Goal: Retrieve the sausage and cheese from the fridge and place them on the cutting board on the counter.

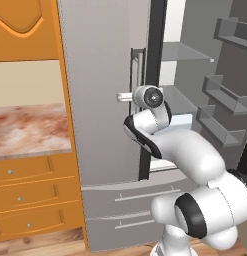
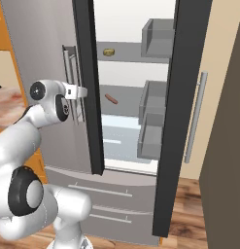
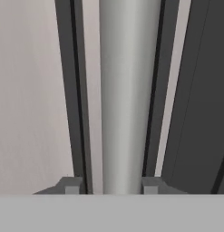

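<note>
Sausage [image 2: 111,99] lies on a glass shelf inside the fridge [image 1: 102,100], a slim reddish-brown link seen through the gap where the right door stands open. On the shelf above it sits a small round yellowish thing [image 2: 109,52] (too small for me to say whether it is the cheese). The open right door [image 2: 177,116] shows grey bins on its inner side and a vertical bar handle on its outer face.

The left door [image 2: 43,58] is closed. My gripper [image 3: 111,185] is at that door's vertical bar handle [image 3: 127,90], with one fingertip on each side of the pale bar. In the hand view the bar sits between the tips with a gap beside the left one, so the gripper looks not yet clenched around the handle. From the base views, my white arm [image 1: 180,150] reaches forward from the lower part of the picture, and the hand meets the handle at about mid-height of the door.

To the left of the fridge is the desk [image 1: 30,130], a reddish-brown and white marbled top over orange drawers [image 1: 25,197]. Below the fridge doors are two grey drawer fronts with horizontal bars.
</note>
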